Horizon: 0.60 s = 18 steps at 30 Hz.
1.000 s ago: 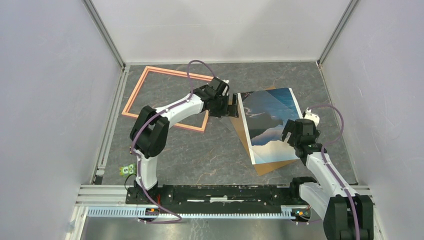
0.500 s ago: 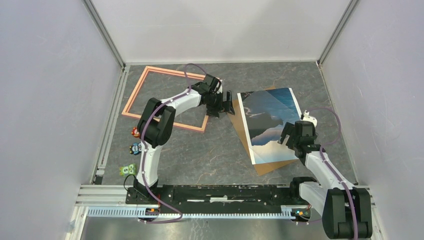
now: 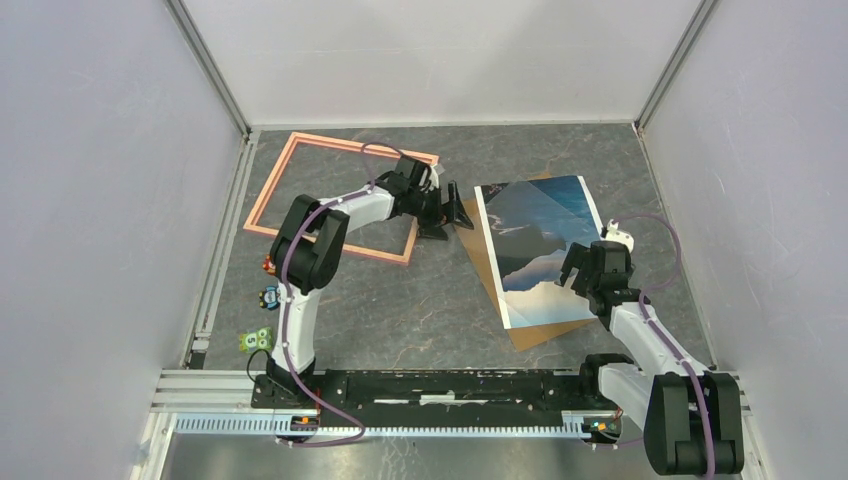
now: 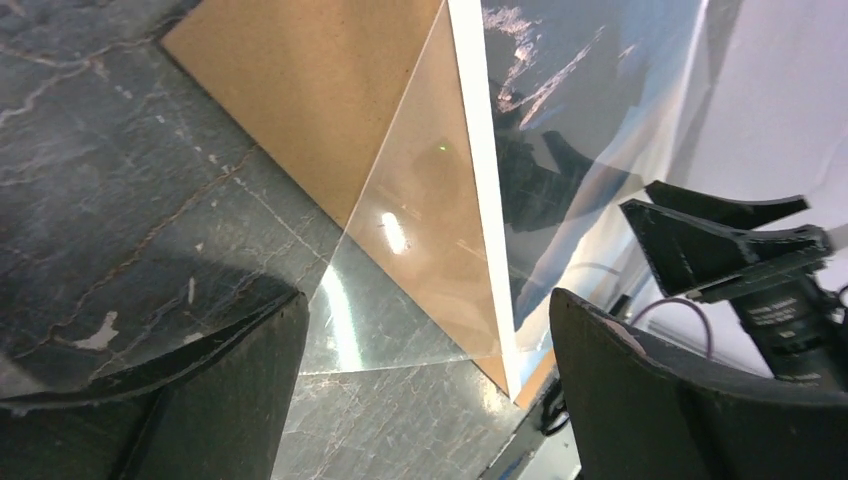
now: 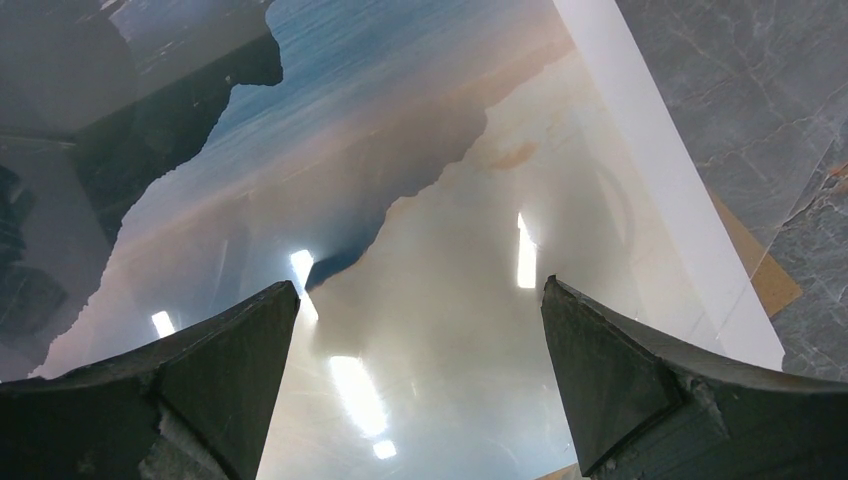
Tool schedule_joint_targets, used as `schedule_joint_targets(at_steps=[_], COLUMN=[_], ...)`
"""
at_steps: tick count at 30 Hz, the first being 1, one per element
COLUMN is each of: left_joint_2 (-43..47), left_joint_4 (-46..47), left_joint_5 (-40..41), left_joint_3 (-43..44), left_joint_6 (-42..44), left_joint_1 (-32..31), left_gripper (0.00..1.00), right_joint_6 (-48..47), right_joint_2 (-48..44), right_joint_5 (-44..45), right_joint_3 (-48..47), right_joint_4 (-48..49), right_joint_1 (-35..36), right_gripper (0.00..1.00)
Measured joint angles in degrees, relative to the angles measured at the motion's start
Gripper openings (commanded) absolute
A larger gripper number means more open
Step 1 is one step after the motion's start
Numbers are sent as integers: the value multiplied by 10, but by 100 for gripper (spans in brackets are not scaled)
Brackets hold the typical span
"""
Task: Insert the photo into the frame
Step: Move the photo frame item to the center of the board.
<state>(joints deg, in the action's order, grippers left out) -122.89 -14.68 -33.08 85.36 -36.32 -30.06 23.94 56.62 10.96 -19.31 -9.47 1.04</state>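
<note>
Toward 2 o'clock on the table (image 3: 420, 300), the photo (image 3: 540, 235) lies face up and slightly skewed on a brown backing board (image 4: 300, 90), whose corners stick out at the photo's 10 and 6 o'clock sides. The frame (image 3: 335, 142) lies flat and well apart from it, over at 10 o'clock, with nothing inside its border.

The left gripper (image 3: 452, 210) hangs with its jaws spread wide just beside the photo's 9 o'clock edge, holding nothing. The right gripper (image 5: 418, 300) is equally wide and empty, low over the pale near end of the print at about 4 o'clock.

What looks like a clear sheet (image 4: 400, 260) lies over the board at that 9 o'clock edge, though the glare makes its outline hard to trace.

The step in hand appears to be getting a first grip on the print. Doing it well means taking the photo alone:
- One finger should slip under the white border and not under the board or the clear layer.
- The pinch should land on the margin, because the glossy face is likely to slip and mark.
- The right gripper could press the board down while the left lifts.
- The print should then travel low toward 10 o'clock and turn to match the frame's tilt.
</note>
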Motion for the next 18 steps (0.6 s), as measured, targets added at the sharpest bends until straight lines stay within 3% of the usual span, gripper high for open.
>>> schedule_joint_targets(at_steps=[3,7,18], left_joint_2=[0,5,25], left_joint_4=[49,90,47], left_joint_5=[-35,-51,12], left_joint_3=[-28,-55,-52], left_joint_6=[-40,-68,-35], left_joint_1=[15,24,11], left_gripper=[92,97,99], right_joint_6=[-2,-2,1], right_joint_2=[0,0,-13], right_joint_5=[-2,-5,62], right_joint_3=[1,3,2], right_joint_4=[3,10,-41], right_joint_1=[0,0,-17], right_gripper=[98,98,98])
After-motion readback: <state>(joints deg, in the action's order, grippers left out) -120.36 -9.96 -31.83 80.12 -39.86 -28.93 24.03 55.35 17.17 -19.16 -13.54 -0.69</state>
